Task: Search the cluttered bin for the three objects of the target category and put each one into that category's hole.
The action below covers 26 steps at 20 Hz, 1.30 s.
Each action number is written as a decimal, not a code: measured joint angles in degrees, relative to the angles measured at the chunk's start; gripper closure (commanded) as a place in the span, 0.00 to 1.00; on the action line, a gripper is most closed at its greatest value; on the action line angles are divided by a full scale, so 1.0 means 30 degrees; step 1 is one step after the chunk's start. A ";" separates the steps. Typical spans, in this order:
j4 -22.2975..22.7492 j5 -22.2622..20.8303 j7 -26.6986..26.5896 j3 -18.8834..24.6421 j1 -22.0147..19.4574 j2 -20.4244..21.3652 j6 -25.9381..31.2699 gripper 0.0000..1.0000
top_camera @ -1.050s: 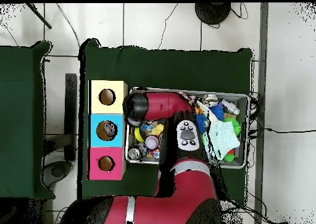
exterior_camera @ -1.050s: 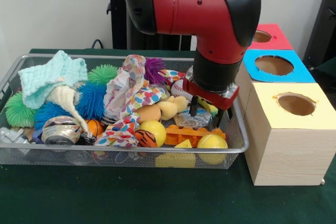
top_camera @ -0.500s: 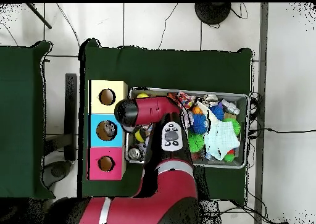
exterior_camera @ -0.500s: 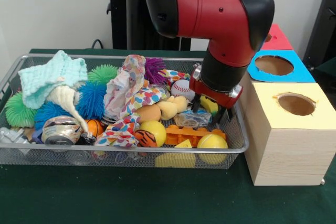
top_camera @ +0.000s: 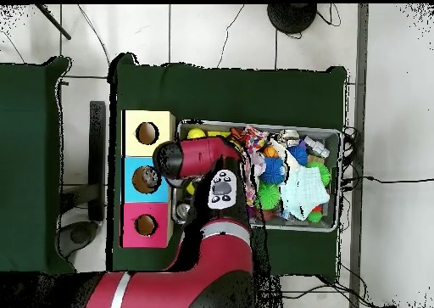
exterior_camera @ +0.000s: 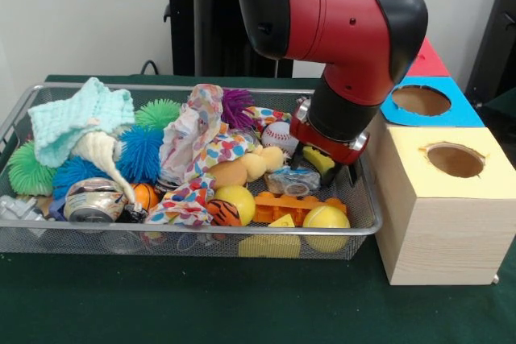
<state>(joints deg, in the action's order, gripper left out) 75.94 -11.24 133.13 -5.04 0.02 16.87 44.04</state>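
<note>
The wire bin (exterior_camera: 367,219) lies on the green table (exterior_camera: 242,304), filled with mixed clutter: spiky rubber balls in green (exterior_camera: 31,168), blue (exterior_camera: 139,152) and purple (exterior_camera: 237,104), a pale mint cloth (exterior_camera: 79,117), a spotted multicoloured cloth (exterior_camera: 197,144), a baseball (exterior_camera: 280,134), two yellow balls (exterior_camera: 235,200) (exterior_camera: 326,218), an orange toy (exterior_camera: 286,205), a crushed can (exterior_camera: 93,199) and tan soft pieces (exterior_camera: 242,169). Which items form the target category cannot be told. Just beside the bin's right end in the front view stands a row of wooden boxes, each with a round hole on top: yellow (exterior_camera: 454,160), blue (exterior_camera: 421,100) and red (exterior_camera: 422,56). The gripper (exterior_camera: 326,165) hangs at that end of the bin, low among the objects near the baseball and a yellow-green item (exterior_camera: 322,160), close to the yellow box. Its dark fingertips (exterior_camera: 352,173) stand moderately apart; whether anything is held between them cannot be told. In the overhead view, the red arm (top_camera: 199,156) covers the bin end next to the boxes (top_camera: 146,178).
</note>
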 measured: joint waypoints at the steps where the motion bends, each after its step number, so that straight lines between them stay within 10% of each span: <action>1: -0.0019 0.0004 0.0000 -0.0149 0.0094 -0.0061 -0.0004 0.00; 26: -0.0111 -0.0004 0.0000 -0.1103 0.0220 -0.0206 -0.1848 0.00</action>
<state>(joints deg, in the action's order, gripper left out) 75.60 -11.26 133.13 -8.35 0.68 16.25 38.49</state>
